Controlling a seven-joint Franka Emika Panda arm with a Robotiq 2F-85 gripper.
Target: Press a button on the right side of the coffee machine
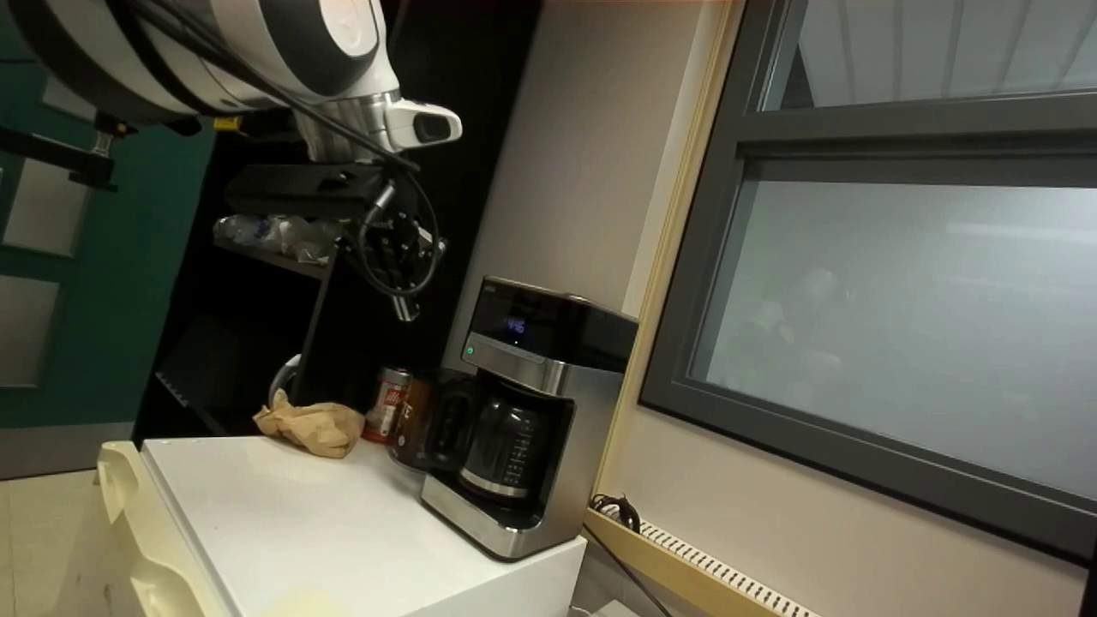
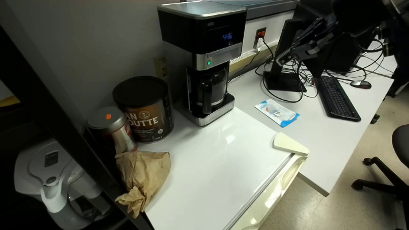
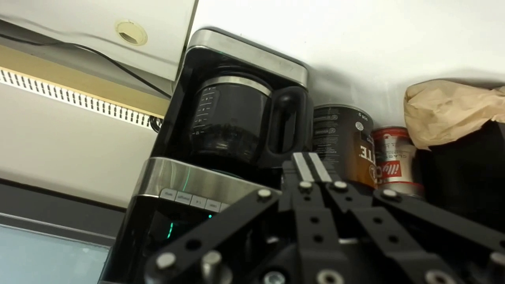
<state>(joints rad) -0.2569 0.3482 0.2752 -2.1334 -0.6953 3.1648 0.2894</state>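
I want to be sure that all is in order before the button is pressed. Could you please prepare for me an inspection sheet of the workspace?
Surface: white top, glossy, reflecting light.
Job's things: coffee machine upright, carafe inside; clock display and green light lit.
Clutter: crumpled paper bag, large coffee can and smaller illy can.
Gripper: shut, apart from the coffee machine; in its grip, nothing seen.
Cables: black cord running toward the coffee machine in the wrist view; tangled cables around the monitor stand.
Surroundings: window; desk with keyboard, mouse and packet.
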